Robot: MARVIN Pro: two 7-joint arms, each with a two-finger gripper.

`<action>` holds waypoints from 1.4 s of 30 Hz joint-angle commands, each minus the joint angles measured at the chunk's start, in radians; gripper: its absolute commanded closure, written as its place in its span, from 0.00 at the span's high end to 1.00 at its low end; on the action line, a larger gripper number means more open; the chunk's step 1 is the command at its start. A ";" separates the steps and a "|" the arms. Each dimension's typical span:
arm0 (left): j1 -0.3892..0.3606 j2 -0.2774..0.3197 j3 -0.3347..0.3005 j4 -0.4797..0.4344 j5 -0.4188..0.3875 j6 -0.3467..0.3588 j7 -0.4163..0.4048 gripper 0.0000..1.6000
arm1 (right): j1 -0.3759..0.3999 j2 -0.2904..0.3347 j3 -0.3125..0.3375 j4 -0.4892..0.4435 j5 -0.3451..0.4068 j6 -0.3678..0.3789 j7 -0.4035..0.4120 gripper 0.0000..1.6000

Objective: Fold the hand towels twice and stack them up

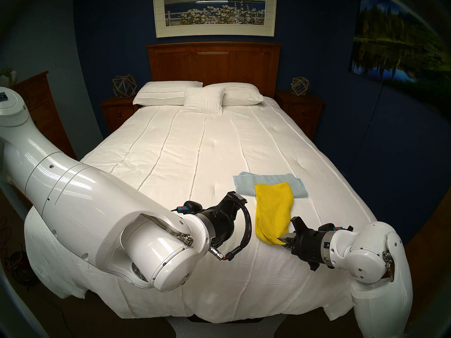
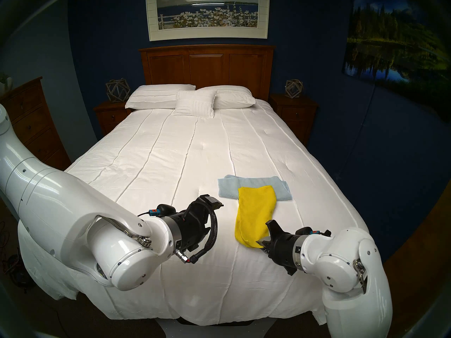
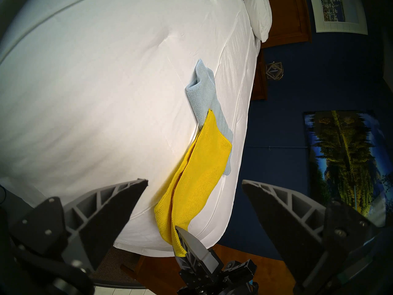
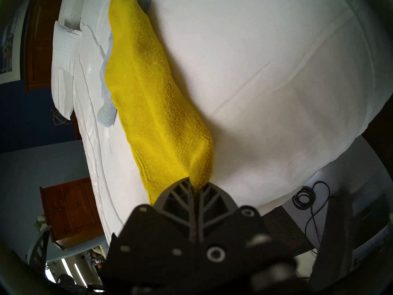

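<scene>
Head views: my right gripper (image 1: 283, 240) is pinched tight on the near corner of the yellow towel (image 1: 273, 213), which lies as a long folded strip on the bedspread (image 1: 170, 159), far end overlapping the blue towel (image 1: 246, 183). Probably gripped low to carry the second fold.

Left wrist: my left gripper (image 3: 194, 194) hangs with fingers spread wide, nothing in them, just beside the strip, likely waiting clear.

Right wrist: both fingers (image 4: 180, 194) meet on yellow cloth; blue towel peeks out behind.
</scene>
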 commanded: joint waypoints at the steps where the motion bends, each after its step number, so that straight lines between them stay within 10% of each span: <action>1: -0.004 0.000 -0.011 0.000 0.000 0.002 -0.003 1.00 | -0.065 0.003 0.033 -0.081 0.044 0.021 0.007 0.00; 15: -0.004 0.000 -0.011 0.000 0.002 0.002 -0.002 1.00 | 0.042 0.033 0.096 -0.081 0.130 0.031 -0.002 0.07; 42: -0.003 0.001 -0.011 0.000 0.005 0.001 0.000 1.00 | 0.345 0.140 -0.007 0.183 0.151 -0.088 0.089 0.00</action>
